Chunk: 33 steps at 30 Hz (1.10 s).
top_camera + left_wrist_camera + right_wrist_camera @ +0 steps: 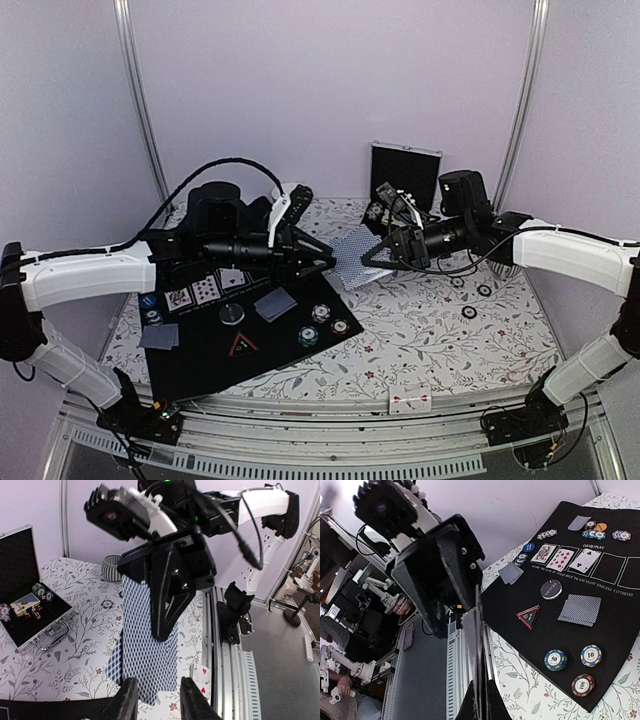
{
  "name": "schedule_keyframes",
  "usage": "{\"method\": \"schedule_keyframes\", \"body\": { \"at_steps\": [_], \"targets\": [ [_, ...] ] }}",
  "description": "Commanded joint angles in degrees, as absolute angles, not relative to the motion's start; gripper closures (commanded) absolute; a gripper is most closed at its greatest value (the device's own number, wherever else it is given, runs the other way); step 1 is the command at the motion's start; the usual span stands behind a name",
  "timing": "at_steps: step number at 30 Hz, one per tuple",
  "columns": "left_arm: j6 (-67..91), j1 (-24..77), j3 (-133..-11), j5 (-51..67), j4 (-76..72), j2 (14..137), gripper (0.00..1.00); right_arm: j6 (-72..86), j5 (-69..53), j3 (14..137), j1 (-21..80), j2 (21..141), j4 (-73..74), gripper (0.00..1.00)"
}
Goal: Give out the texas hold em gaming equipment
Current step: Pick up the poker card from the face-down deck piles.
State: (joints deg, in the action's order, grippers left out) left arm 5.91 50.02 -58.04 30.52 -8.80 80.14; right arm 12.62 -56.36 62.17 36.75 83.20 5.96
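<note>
**Playing cards held in the air between both arms**

At least two playing cards, blue-backed, hang above the table beside the black mat (605,630). My right gripper (480,702) is pinched closed on one end of them. The fingers of my left gripper (159,700) stand either side of the other end with a gap, and I cannot tell whether they touch them.

I judge each card light, thin, bendy and slick, best pinched flat across its faces near a short end.

On the mat I count:
- three face-up cards (562,557)
- face-down cards (577,610) at three spots
- one grey button (551,589)
- one triangular marker (529,616)
- three chips (555,660) close by, with more farther off that are too small to count
</note>
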Motion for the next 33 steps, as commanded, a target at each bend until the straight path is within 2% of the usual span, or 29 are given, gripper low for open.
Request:
{"method": "schedule_keyframes", "body": {
  "at_steps": [1,6,8,9,10,12,17,19,21,26,33],
  "targets": [
    [4.32,50.33,-59.42,27.15,-6.18,82.05,0.69,11.47,-58.44,64.69,37.16,83.50,3.96,0.98],
    [5.41,50.29,-59.64,27.76,-7.15,83.06,0.69,11.36,-58.71,64.51,37.16,83.45,3.97,0.98],
    [5.78,50.34,-59.25,28.96,-8.53,82.66,0.77,11.13,-58.56,64.36,37.12,83.37,3.96,0.98],
    [6.06,50.40,-58.98,29.26,-9.39,82.30,0.85,11.08,-58.46,64.34,37.14,83.43,3.97,0.98],
    [6.36,50.37,-58.63,29.46,-10.17,81.93,0.89,11.08,-58.45,64.34,37.11,83.41,3.96,0.98],
    [6.94,50.38,-58.01,30.21,-11.70,81.31,0.90,10.91,-58.43,64.25,37.10,83.46,3.97,0.98],
    [6.52,50.12,-58.24,32.92,-10.72,79.87,0.79,10.40,-58.52,64.16,37.11,83.33,4.15,0.98],
    [7.76,48.92,-57.61,34.87,-11.52,78.12,0.70,10.22,-58.95,64.07,37.10,83.20,4.34,0.98],
    [9.69,47.52,-57.78,37.64,-12.21,77.73,0.64,9.91,-59.00,64.13,37.11,83.07,4.48,0.98],
    [9.46,46.99,-62.61,38.29,-5.32,82.23,0.63,9.60,-59.15,64.42,37.09,83.17,4.62,0.98],
    [10.25,46.16,-63.58,37.65,-6.04,83.79,0.64,9.61,-59.01,64.17,37.14,82.52,5.08,0.98]
  ]
}}
